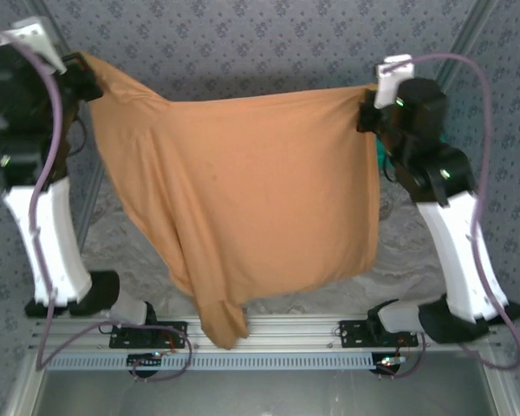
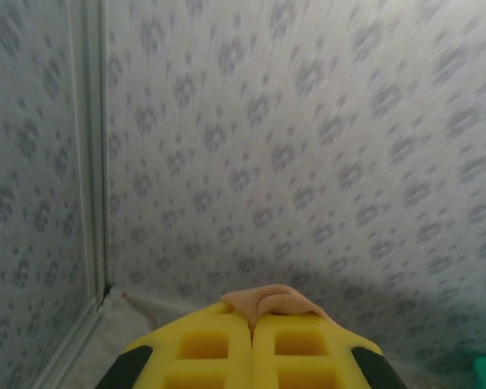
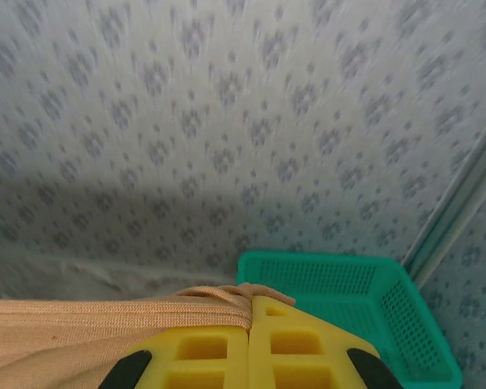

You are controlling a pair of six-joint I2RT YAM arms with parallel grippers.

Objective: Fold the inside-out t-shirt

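Left gripper (image 1: 85,82) and right gripper (image 1: 368,113) each clamped on corners of soft, limp shirt (image 1: 260,191) sagging between them.

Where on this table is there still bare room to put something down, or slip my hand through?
Bare table lies beyond the shirt, between the left hand and right hand. The middle is crowded: the shirt hangs stretched from both closed hands, its tail draping the near rail. A green basket sits beyond the right hand.
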